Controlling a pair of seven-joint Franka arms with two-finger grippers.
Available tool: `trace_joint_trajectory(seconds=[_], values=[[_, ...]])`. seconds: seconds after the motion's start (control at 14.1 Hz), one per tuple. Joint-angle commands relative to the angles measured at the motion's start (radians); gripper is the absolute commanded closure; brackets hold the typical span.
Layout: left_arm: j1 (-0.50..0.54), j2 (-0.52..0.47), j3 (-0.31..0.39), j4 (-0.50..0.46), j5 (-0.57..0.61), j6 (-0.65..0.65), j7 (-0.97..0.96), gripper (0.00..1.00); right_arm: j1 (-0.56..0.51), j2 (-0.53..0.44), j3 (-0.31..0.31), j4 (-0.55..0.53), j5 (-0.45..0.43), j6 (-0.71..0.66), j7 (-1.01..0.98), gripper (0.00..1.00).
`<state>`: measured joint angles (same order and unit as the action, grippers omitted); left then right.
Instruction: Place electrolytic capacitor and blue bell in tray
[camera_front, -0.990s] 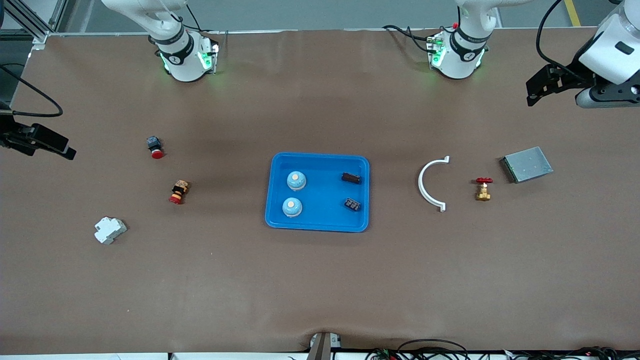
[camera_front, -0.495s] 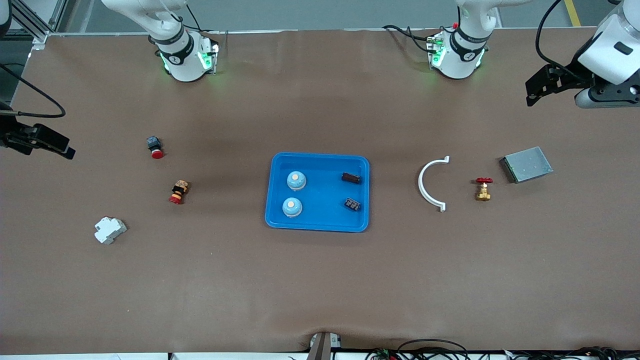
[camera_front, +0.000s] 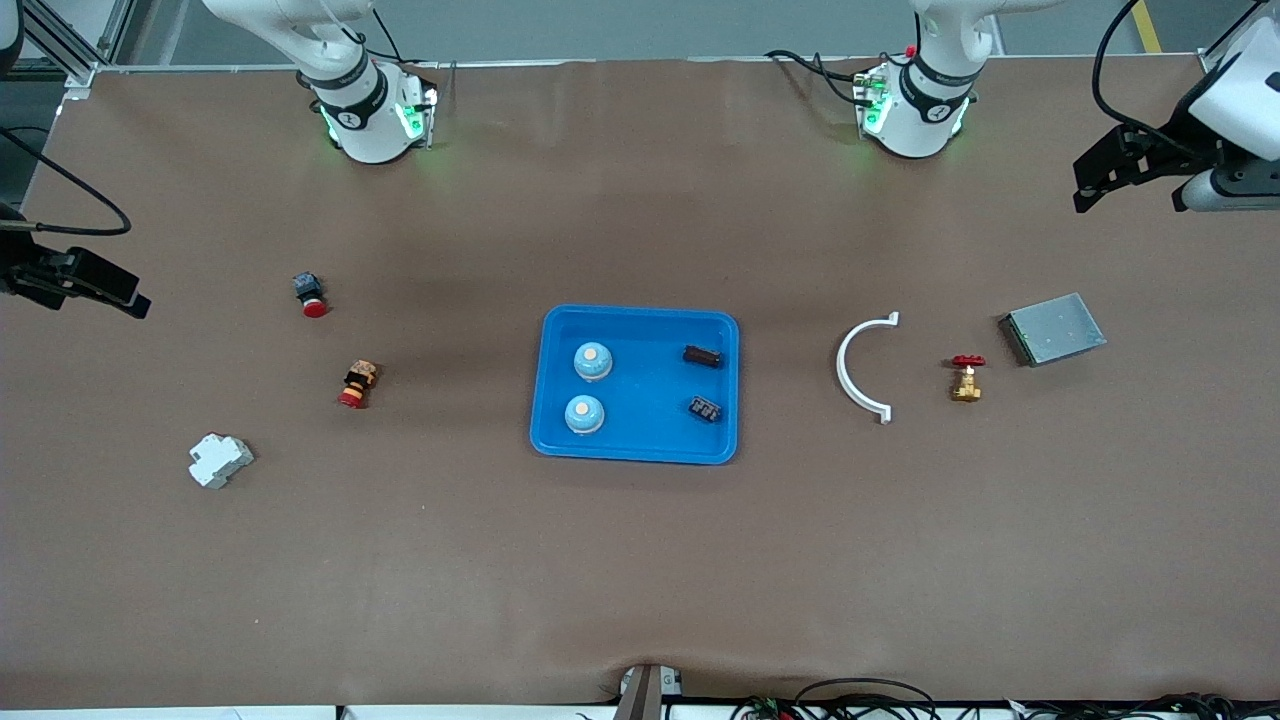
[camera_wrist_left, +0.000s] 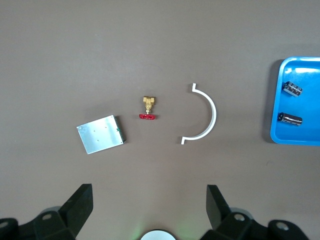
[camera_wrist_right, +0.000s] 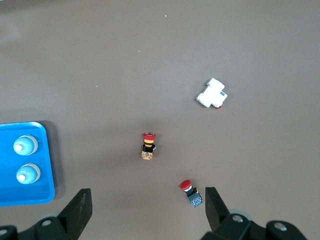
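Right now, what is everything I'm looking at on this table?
tray: one, bright blue, mid-table
bells: two, pale blue, in the tray toward the right arm's end
capacitors: two, dark, in the tray toward the left arm's end
curved clip: one, white, beside the tray toward the left arm's end
valve: one, brass with red handle, beside the clip
metal box: one, grey, near the valve
push buttons: two, red-capped, toward the right arm's end
breaker: one, white, nearer the front camera than the buttons
left end effector: open, empty, over the table's left-arm end
right end effector: open, empty, over the right-arm end
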<state>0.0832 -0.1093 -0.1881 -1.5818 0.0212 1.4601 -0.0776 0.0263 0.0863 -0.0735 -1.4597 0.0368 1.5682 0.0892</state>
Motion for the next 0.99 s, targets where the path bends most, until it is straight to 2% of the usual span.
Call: trace_joint_trajectory(seconds=[0.0,0.14,0.35,0.92], values=[[0.035,0.017,0.004,0.023,-0.021,-0.001,0.007,0.00,0.000,-0.017,0.003,0.002,-0.014,-0.011,0.003,0.00],[0.035,0.020,0.004,0.025,-0.020,-0.001,-0.002,0.00,-0.002,-0.014,0.003,0.004,-0.014,-0.043,0.001,0.00],[0.032,0.060,0.004,0.080,-0.014,-0.001,-0.014,0.00,0.000,-0.014,0.003,0.004,-0.012,-0.059,0.007,0.00],[0.027,0.086,0.003,0.086,-0.006,-0.001,-0.016,0.00,0.000,-0.014,0.003,0.004,-0.014,-0.060,0.004,0.00]])
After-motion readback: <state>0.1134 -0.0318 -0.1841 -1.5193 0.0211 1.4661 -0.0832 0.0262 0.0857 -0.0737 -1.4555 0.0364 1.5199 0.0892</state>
